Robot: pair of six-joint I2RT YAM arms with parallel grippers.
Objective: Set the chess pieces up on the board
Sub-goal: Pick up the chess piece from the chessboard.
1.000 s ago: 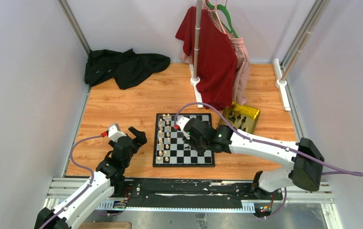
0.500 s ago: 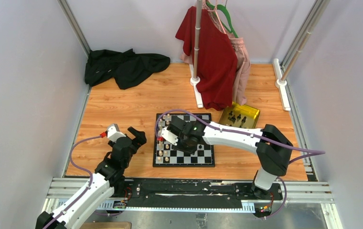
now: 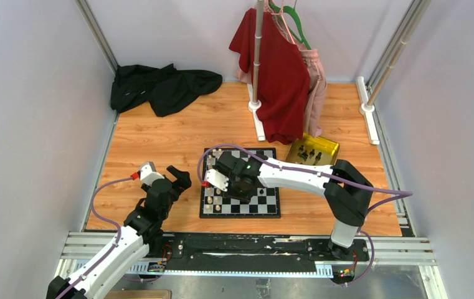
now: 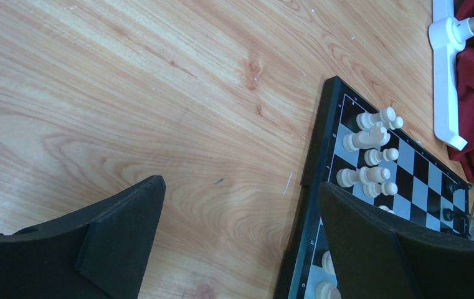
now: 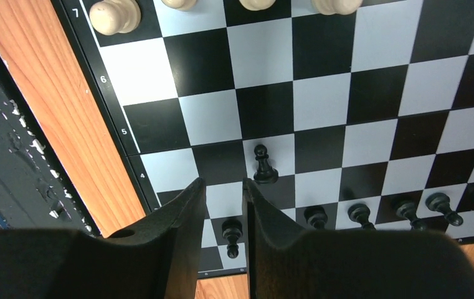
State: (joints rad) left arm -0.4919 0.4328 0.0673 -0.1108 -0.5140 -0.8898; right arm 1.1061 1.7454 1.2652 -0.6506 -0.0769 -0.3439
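Board (image 3: 264, 204) partly hidden beneath right hand (image 5: 222, 192).

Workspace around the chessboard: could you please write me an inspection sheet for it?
Surface: wooden tabletop, the board flat on it.
Job's things: white pieces along one side of the board; black pawns opposite, one standing forward; dark pieces in the gold tray.
Clutter: black garment; red garment on a rack.
Grippers: left tool wide open over wood beside the board; right tool slightly open above the black pawns, nothing gripped.
Cables: purple cable on each arm.
Surroundings: pale walls, metal frame posts.
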